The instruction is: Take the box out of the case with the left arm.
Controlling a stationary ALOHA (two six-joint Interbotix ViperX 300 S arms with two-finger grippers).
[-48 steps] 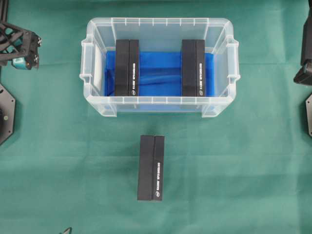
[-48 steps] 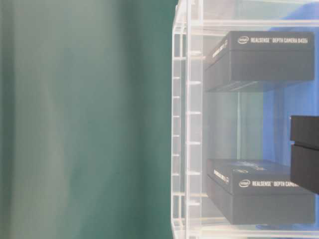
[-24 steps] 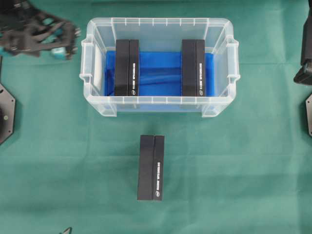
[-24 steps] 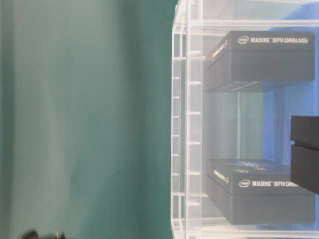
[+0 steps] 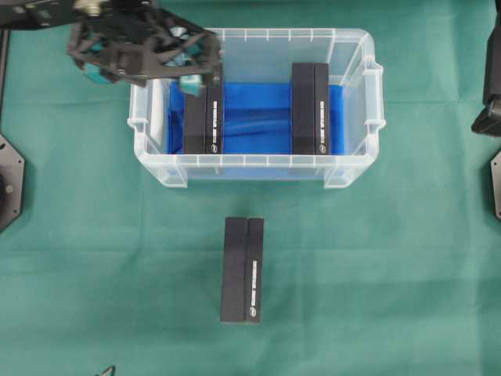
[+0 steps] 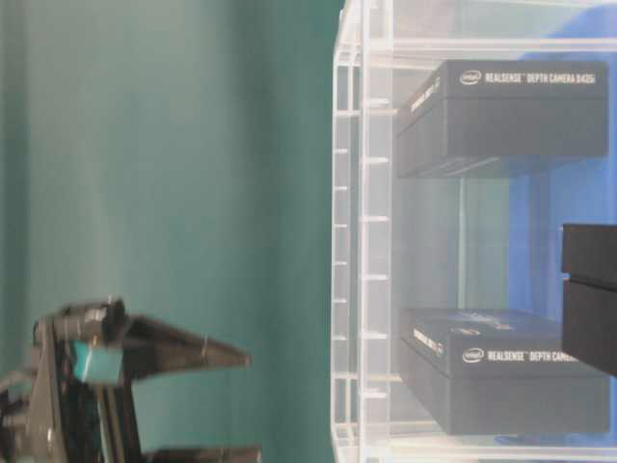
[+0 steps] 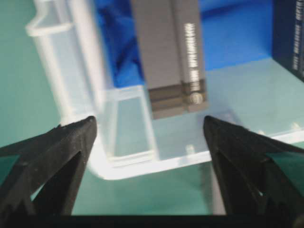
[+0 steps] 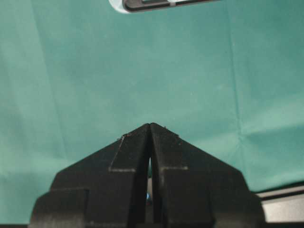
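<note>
The green-clothed counter (image 5: 94, 258) carries the case (image 5: 356, 110), where two black boxes lie; the left box (image 5: 203, 117) sits under the left pincer (image 5: 145, 53), spread wide and empty. The right pincer (image 8: 150, 137) is pressed closed, holding nothing.

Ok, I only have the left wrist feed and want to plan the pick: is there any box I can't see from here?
Observer: Yes, one box lies outside the case, flat on the green cloth and apart from the case wall.
Operator: And the other arm, is it holding anything?
Observer: No. The right pincer is shut on nothing, hanging over the green cloth.
</note>
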